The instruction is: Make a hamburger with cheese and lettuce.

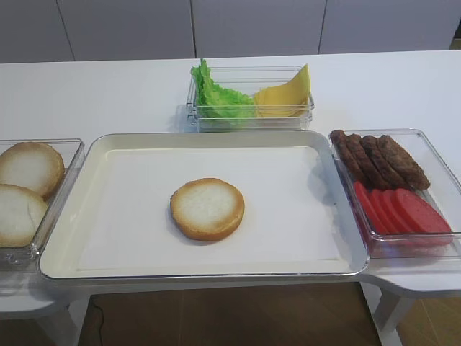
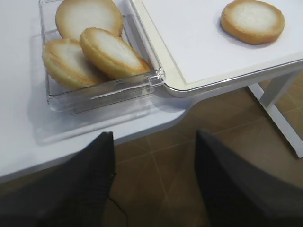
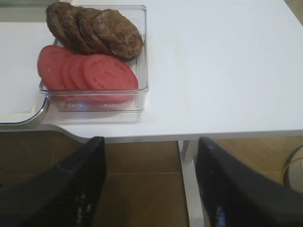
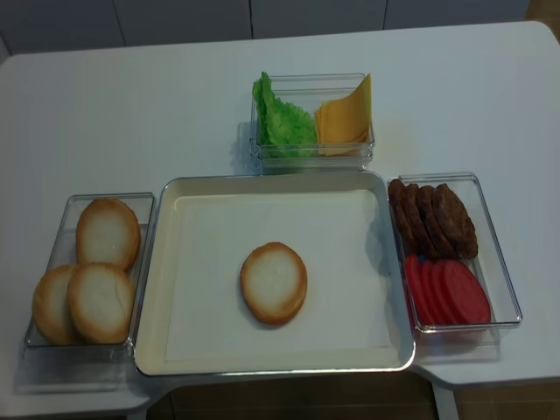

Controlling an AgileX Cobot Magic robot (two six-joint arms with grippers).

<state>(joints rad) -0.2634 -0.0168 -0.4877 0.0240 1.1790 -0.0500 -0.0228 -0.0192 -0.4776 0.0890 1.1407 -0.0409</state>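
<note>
The hamburger is a single bun half (image 1: 207,208) (image 4: 274,283) (image 2: 253,21), cut face up, in the middle of the cream tray (image 1: 94,173) (image 4: 175,210). Green lettuce (image 1: 216,97) (image 4: 282,121) and yellow cheese slices (image 1: 284,97) (image 4: 344,119) stand side by side in a clear box behind the tray. Neither gripper shows in the high views. My left gripper (image 2: 154,156) hangs open just off the table's front edge, near the bun box, nothing between its fingers. My right gripper (image 3: 149,163) is open too, off the front edge by the patty box.
A clear box of bun halves (image 1: 25,187) (image 4: 87,280) (image 2: 94,42) sits left of the tray. Right of it, a clear box holds dark patties (image 1: 378,158) (image 4: 433,214) (image 3: 94,28) and red tomato slices (image 1: 403,209) (image 4: 446,293) (image 3: 90,71). White table legs (image 3: 189,189) stand below.
</note>
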